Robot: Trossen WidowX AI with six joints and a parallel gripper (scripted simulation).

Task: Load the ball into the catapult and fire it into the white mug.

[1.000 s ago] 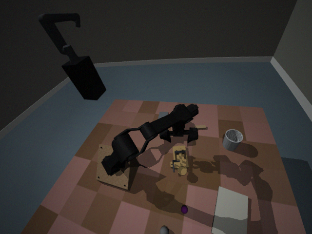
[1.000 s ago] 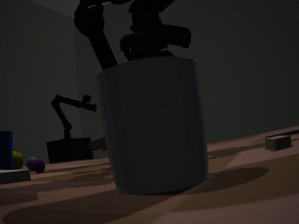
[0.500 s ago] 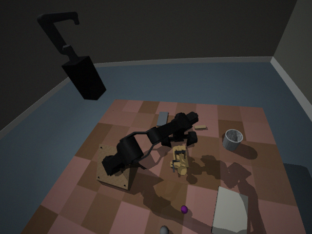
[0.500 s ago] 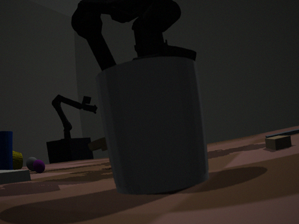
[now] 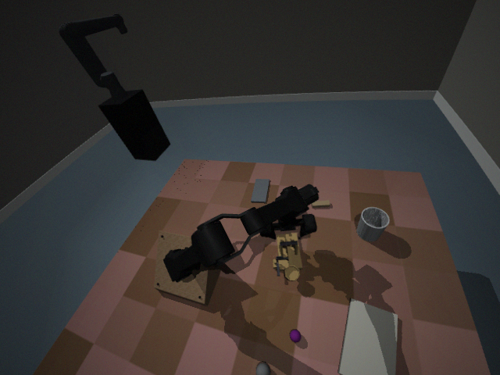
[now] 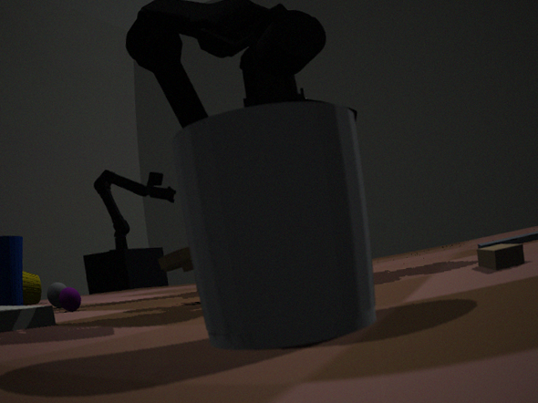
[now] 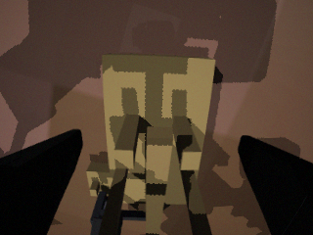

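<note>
The tan catapult (image 5: 296, 255) (image 7: 201, 88) stands on the table, its round cup (image 5: 291, 273) toward the front in the top view; no ball shows in it. In the exterior view the mug hides most of it. My gripper (image 5: 288, 227) (image 7: 162, 140) is open and empty, its fingers spread above the catapult's back end, one to each side in the wrist view. The white mug (image 5: 368, 233) (image 6: 280, 226) stands upright, right of the catapult in the top view. A purple ball (image 5: 295, 335) (image 6: 70, 299) lies on the table in front of the catapult.
A grey ball (image 5: 263, 368) (image 6: 54, 294) lies near the purple one. A pale slab (image 5: 357, 343) (image 6: 30, 318) lies front right. A small wooden block (image 5: 320, 204) (image 6: 499, 257) and a grey flat block (image 5: 260, 190) lie behind. A blue cup (image 6: 2, 272) shows in the exterior view.
</note>
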